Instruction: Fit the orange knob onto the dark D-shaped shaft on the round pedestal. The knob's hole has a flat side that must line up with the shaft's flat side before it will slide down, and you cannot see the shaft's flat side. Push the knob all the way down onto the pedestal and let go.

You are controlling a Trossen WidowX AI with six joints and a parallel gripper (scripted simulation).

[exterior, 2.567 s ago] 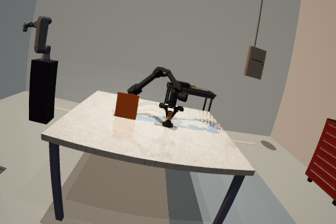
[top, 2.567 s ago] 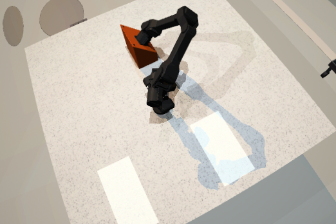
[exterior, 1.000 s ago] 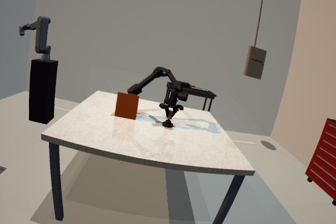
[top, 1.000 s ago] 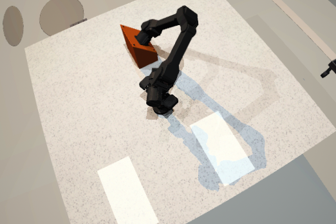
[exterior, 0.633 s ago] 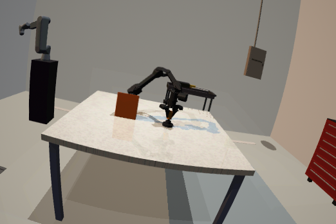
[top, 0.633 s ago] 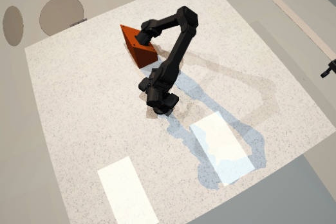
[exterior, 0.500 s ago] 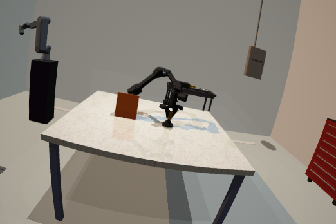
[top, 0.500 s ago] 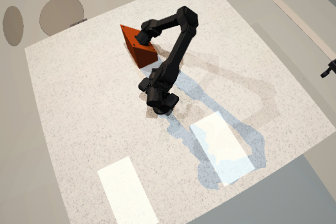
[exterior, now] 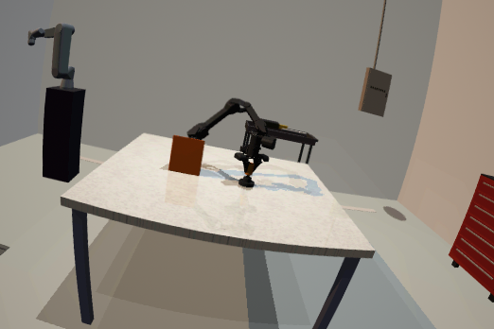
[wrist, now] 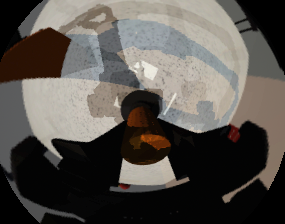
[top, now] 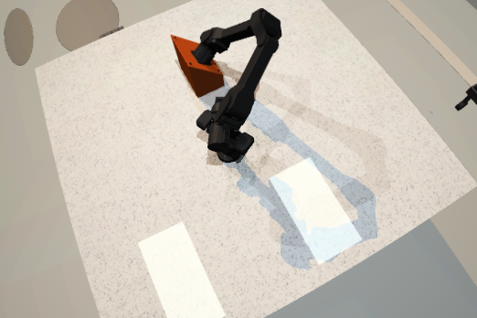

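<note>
The orange knob [exterior: 250, 169] [wrist: 145, 145] is between the fingers of my gripper [exterior: 249, 171] [wrist: 141, 121], which is shut on it. The gripper points down over the round dark pedestal [top: 227, 158] [exterior: 246, 183] [wrist: 127, 106]. In the exterior view the knob stands above the pedestal's base, close to the top of the shaft. Whether it touches the shaft or sits partly on it, I cannot tell. In the wrist view the knob covers part of the pedestal and hides the shaft. In the top view the arm hides the knob.
The arm's orange wedge-shaped mount [top: 197, 74] [exterior: 186, 155] [wrist: 35, 55] stands on the speckled table [top: 119, 143] [exterior: 142, 195], behind and to the left of the pedestal in the exterior view. Shadows and bright light patches lie on the table.
</note>
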